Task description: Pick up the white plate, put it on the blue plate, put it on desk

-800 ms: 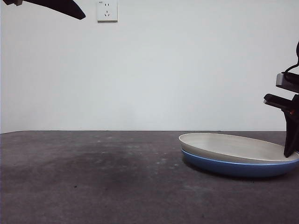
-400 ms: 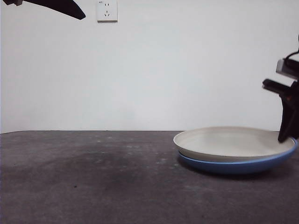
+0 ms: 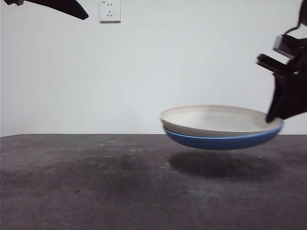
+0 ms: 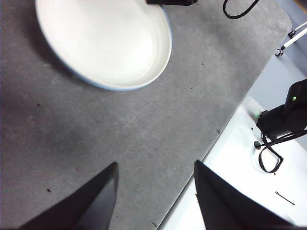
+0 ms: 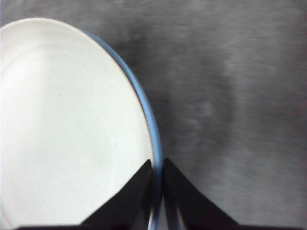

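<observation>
The white plate (image 3: 216, 120) lies nested in the blue plate (image 3: 220, 140). Both hang in the air above the desk (image 3: 96, 182), with a shadow beneath. My right gripper (image 3: 274, 117) is shut on the rims of the stacked plates at their right edge. In the right wrist view its jaws (image 5: 157, 191) pinch the white plate (image 5: 67, 124) and the blue plate's rim (image 5: 146, 115). My left gripper (image 4: 153, 191) is open and empty, high at the top left of the front view (image 3: 62, 7). Its wrist view shows the white plate (image 4: 103, 38) from above, with the blue rim (image 4: 115, 88) beneath.
A white wall with a socket (image 3: 110, 10) stands behind the desk. In the left wrist view the desk's edge (image 4: 225, 129) borders a white surface with black cables (image 4: 268, 158).
The right gripper has lifted the stacked plates off the desk, up and to the left. A second ago they rested on it. The left arm has not moved.
</observation>
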Robot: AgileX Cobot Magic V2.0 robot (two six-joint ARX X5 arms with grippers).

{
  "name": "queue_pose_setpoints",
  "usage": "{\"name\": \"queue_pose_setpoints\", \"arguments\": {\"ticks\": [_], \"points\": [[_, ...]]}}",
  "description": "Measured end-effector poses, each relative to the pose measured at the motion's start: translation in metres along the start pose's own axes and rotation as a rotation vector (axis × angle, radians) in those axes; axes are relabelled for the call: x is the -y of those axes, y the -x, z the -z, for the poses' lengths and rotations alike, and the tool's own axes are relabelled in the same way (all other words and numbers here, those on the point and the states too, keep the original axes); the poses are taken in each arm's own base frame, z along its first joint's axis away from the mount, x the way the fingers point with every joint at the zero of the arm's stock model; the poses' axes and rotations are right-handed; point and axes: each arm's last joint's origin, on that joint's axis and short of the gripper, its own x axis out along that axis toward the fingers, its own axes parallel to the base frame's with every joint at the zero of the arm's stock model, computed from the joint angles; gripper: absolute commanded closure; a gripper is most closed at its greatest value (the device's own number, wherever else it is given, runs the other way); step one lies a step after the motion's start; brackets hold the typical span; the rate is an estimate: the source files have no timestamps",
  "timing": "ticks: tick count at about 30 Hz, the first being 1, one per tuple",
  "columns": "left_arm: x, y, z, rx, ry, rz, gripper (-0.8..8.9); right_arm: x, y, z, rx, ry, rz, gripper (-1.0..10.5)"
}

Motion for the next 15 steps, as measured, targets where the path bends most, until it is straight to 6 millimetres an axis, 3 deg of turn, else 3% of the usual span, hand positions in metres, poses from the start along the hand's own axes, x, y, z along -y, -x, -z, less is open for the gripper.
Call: {"name": "queue_pose_setpoints", "arguments": {"ticks": [9, 15], "points": [[0.0, 0.0, 0.0, 0.0, 0.0, 0.0, 5.64, -0.05, -0.011, -0.004, 0.025, 0.085, -0.08, 9.3], [0.0, 0.0, 0.0, 0.0, 0.0, 0.0, 5.64, -0.067, -0.028, -0.007, 0.008, 0.095, -0.095, 9.3]]}}
